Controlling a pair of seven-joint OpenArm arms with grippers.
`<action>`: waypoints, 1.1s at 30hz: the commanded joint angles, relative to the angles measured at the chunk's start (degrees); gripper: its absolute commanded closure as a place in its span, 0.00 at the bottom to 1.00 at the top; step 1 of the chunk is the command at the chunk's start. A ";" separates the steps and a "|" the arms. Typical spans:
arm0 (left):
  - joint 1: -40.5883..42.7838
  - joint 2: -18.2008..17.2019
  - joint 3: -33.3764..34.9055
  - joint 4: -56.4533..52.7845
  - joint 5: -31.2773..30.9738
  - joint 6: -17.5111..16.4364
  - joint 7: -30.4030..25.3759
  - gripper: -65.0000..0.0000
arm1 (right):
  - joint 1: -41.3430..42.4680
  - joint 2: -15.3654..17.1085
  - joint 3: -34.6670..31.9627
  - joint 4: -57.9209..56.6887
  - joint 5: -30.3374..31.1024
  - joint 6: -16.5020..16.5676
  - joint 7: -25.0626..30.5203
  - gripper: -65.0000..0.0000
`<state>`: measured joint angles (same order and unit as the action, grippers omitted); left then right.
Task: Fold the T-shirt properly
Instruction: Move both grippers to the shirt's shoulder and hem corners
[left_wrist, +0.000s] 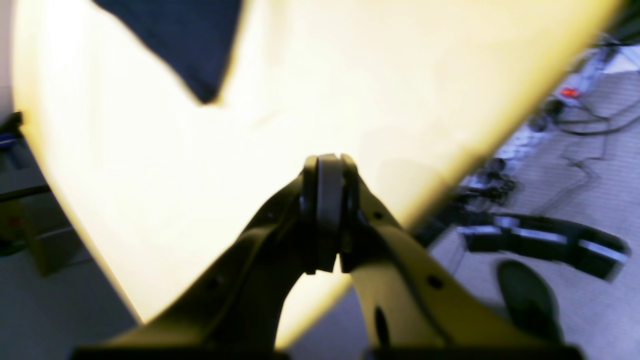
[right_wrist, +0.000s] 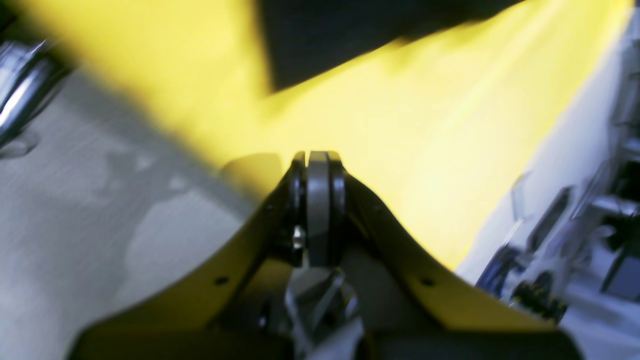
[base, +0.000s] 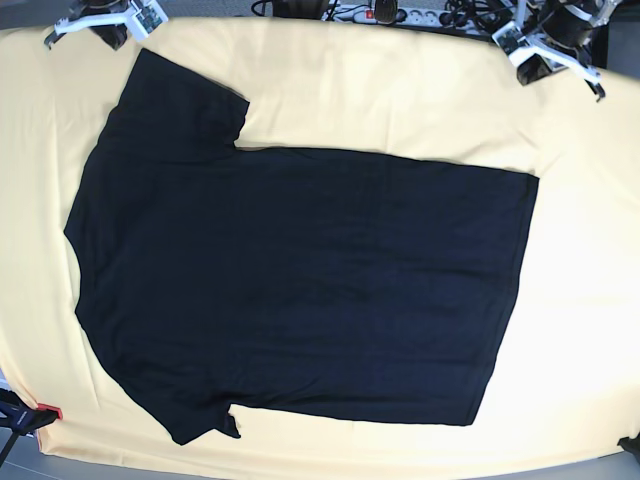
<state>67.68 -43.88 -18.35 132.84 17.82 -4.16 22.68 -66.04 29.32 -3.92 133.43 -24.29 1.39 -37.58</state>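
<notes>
Yellow table (base: 400, 90) under the flat T-shirt (base: 300, 280) (plain side up), both arms' fingers (left_wrist: 327, 200) (right_wrist: 317, 200) together, empty.

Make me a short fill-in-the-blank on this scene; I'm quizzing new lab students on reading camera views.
1. The T-shirt lies spread flat with its ____ side up, no print showing.
2. The cloth under the T-shirt is ____ in colour.
3. The left hand and the right hand are both ____, holding nothing.
4. In the base view, the T-shirt's sleeves point toward that view's ____.

Missing words: plain; yellow; shut; top and bottom
</notes>
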 joint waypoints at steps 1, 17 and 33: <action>-0.76 -1.29 -1.27 0.37 -0.98 -0.24 -1.38 1.00 | 0.50 0.26 1.14 0.98 1.75 1.22 1.53 1.00; -33.51 -18.84 1.53 -31.78 -5.68 -29.00 -42.40 0.67 | 11.74 -0.96 3.17 0.98 22.23 15.80 6.75 1.00; -62.88 -21.94 37.27 -41.00 4.66 -22.73 -38.95 0.43 | 11.74 -3.91 3.17 0.98 23.04 15.76 6.75 1.00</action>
<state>5.08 -64.58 19.59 91.70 21.74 -27.14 -16.95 -53.78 24.95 -1.02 133.40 -1.48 17.34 -31.70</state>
